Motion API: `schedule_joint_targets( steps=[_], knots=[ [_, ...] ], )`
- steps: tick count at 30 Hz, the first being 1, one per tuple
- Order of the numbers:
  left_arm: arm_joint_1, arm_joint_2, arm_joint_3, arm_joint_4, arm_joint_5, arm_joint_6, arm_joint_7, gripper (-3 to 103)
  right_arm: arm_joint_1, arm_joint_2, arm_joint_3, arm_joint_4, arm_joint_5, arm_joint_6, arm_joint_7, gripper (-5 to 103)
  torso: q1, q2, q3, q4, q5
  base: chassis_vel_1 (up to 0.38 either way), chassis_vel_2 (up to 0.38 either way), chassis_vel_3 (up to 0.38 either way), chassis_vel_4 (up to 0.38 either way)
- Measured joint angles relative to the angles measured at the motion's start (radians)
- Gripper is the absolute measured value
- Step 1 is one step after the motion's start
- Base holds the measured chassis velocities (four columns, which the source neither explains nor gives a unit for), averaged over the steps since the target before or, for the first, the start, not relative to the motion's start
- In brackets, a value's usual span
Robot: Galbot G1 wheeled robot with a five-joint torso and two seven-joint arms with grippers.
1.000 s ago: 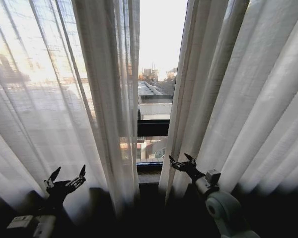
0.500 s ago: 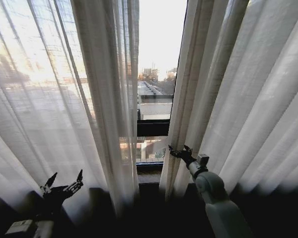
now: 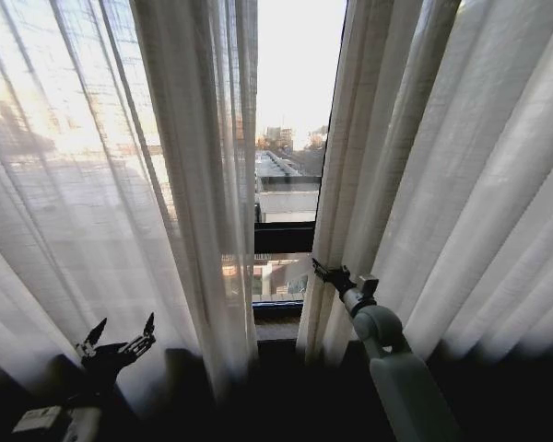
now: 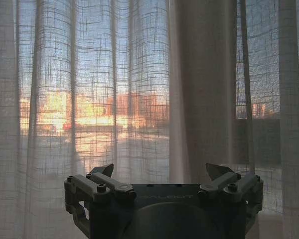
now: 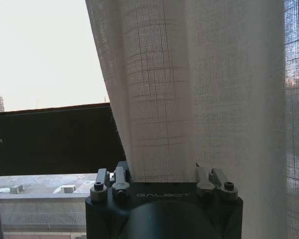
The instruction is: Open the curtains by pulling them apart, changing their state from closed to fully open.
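1. Sheer woven cloth of the right curtain panel sits between the fingers of the right gripper; its jaws stand apart with a bunched fold of the panel's inner edge lying in the gap, not visibly pinched.
2. From the head camera, the right gripper is raised at the inner edge of the right curtain panel, touching the fabric low down, with its grey arm rising from the bottom of the scene.
3. The left gripper hovers low in front of the left curtain panel, its two dark fingers spread wide and closed on nothing.
4. In the left wrist view the left gripper faces the pleats of the left curtain panel, near the cloth but apart from it.
5. The two panels hang from above in long vertical pleats, parted in the middle, leaving a narrow gap.
6. Through that gap show a dark window frame bar, bright sky and distant buildings.
7. The same dark window frame bar shows beside the right panel's edge in the right wrist view.
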Motion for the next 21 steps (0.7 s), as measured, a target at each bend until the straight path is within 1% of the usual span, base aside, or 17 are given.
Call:
schedule_joint_targets(
  steps=[1,3,6,7,10,11,12,13,15,21],
  knots=[
    [-0.001,0.0,0.002,0.0,0.0,0.0,0.0,100,0.002,0.0,-0.002,0.0,-0.001,0.0,0.001,48,0.0,0.0,0.0,0.0,0.0,0.0,0.0,0.0,0.0],
    [-0.001,0.0,0.002,0.0,0.0,0.0,0.0,100,0.002,0.0,-0.004,0.0,-0.001,0.0,0.003,48,0.0,0.0,0.0,0.0,-0.0001,0.0,0.0,0.0,0.0],
    [-0.004,-0.002,0.003,0.0,-0.001,-0.001,0.0,100,0.004,0.0,-0.012,-0.001,-0.004,0.001,0.012,32,0.0,0.0,0.0,0.0,0.0001,0.0,0.0,0.0,0.0],
    [-0.004,-0.002,0.003,0.0,-0.001,-0.001,0.0,100,0.004,0.0,-0.012,-0.001,-0.004,0.001,0.012,32,0.0,0.0,0.0,0.0,0.0001,0.0,0.0,0.0,0.0],
    [-0.009,-0.002,0.003,0.0,-0.003,-0.004,0.0,100,0.004,0.001,-0.014,-0.002,-0.008,0.003,0.016,16,0.0,0.0,0.0,0.0,0.0,0.0,0.0,0.0,0.0],
    [-0.009,-0.002,0.003,0.0,-0.003,-0.004,0.0,100,0.004,0.001,-0.014,-0.002,-0.008,0.003,0.016,16,0.0,0.0,0.0,0.0,0.0,0.0,0.0,0.0,0.0],
    [-0.011,-0.001,0.003,0.0,-0.004,-0.004,0.0,100,0.004,0.001,-0.015,-0.002,-0.009,0.004,0.017,10,0.0,0.0,0.0,0.0,0.0,0.0,0.0,0.0,0.0],
    [-0.013,0.0,0.003,0.0,-0.005,-0.004,0.0,100,0.004,0.001,-0.015,-0.001,-0.01,0.005,0.018,10,0.0,0.0,0.0,0.0,0.0,0.0,0.0,0.0,0.0],
    [-0.019,0.005,0.003,0.0,-0.007,-0.004,0.0,100,0.004,0.002,-0.019,0.0,-0.011,0.007,0.024,2,0.0,0.0,0.0,-0.0001,0.0,0.0,0.0,0.0,0.0],
    [-0.02,0.009,0.004,0.0,-0.008,-0.004,0.0,100,0.0,0.005,-0.024,0.002,-0.011,0.023,0.043,0,0.0,0.0,0.0,0.0,0.0,0.0,0.0,0.0,0.0]
  ],
)
